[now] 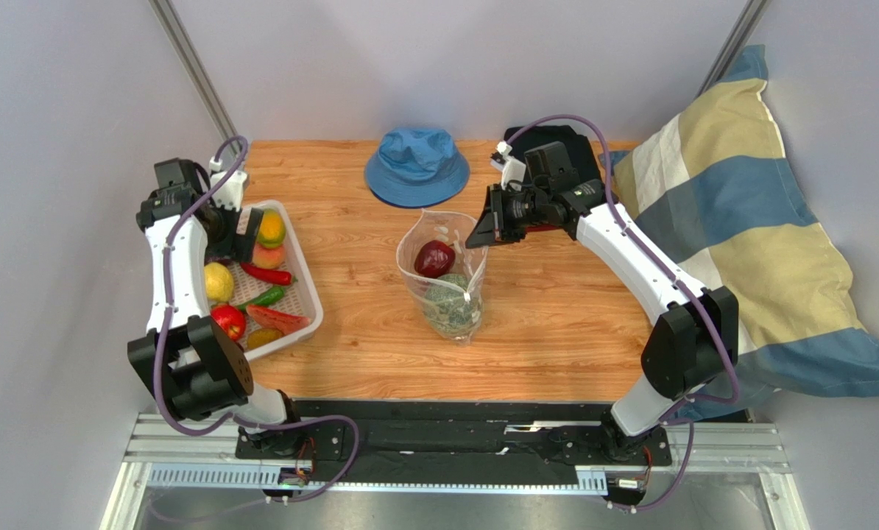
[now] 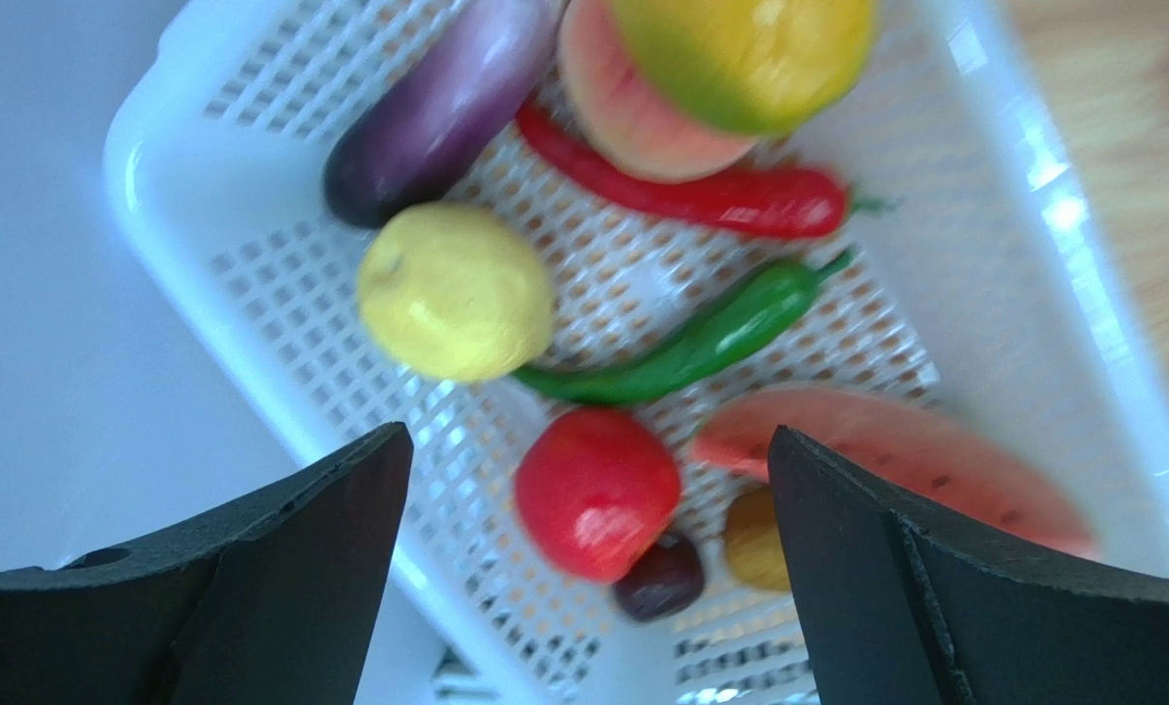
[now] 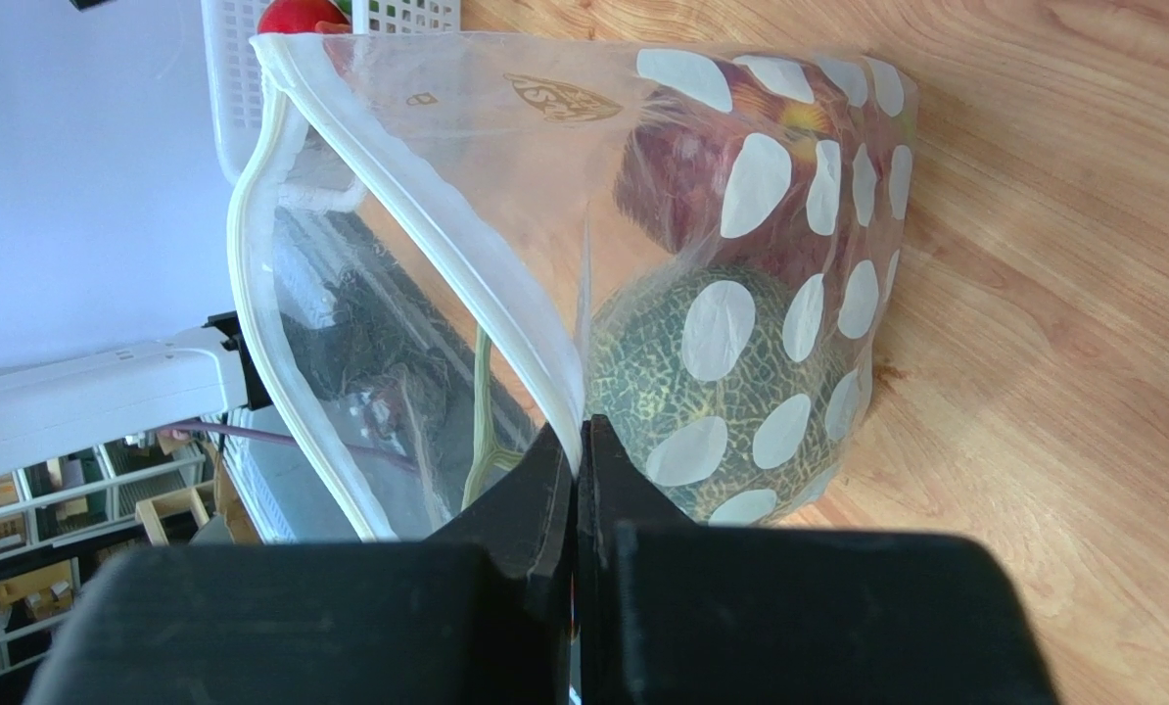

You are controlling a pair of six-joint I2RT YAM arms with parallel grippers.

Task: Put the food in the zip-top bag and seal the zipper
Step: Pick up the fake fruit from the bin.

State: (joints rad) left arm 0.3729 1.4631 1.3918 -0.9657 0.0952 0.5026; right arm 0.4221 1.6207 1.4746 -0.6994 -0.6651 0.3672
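Under the empty, wide-open left hand (image 2: 583, 448): mesh basket (image 2: 135, 147) of food (image 2: 455, 291). Right hand (image 3: 576, 438) pinches the zip-top bag (image 3: 782, 191); blue hat (image 1: 416, 166) just beyond.

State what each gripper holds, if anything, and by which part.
The right gripper is shut on the bag, pinching its mouth edge at the zipper. The left gripper is open above the basket and holds nothing.

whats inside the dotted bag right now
Through the clear zip-top bag show a dark red fruit and a netted green ball side by side at the bottom. Anything beneath or behind those two is covered.
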